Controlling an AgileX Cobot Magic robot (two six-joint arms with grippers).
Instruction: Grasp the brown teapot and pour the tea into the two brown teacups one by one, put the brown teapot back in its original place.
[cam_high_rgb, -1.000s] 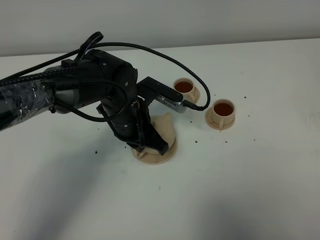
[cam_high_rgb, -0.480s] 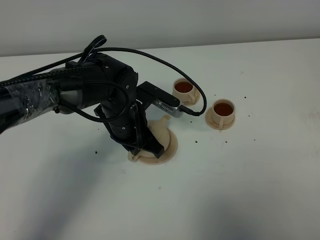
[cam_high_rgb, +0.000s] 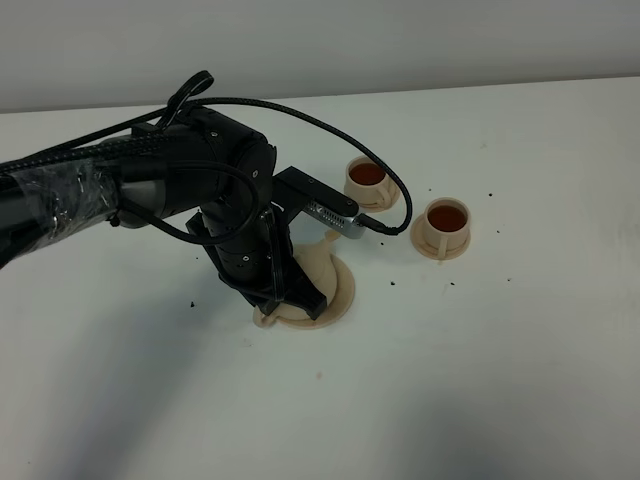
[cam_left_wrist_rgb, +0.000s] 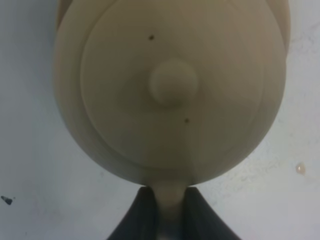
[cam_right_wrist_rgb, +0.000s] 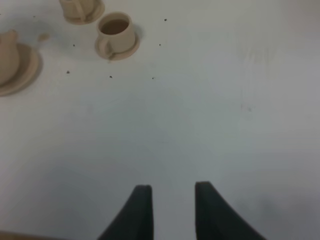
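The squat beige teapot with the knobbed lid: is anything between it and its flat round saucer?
Nothing visible. The squat beige teapot already sits over the flat round saucer, its handle pinched by the left gripper.

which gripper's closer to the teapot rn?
Left. The left gripper is clamped on the brown teapot by its handle, over the saucer. The right gripper is open above bare table, well away from it.
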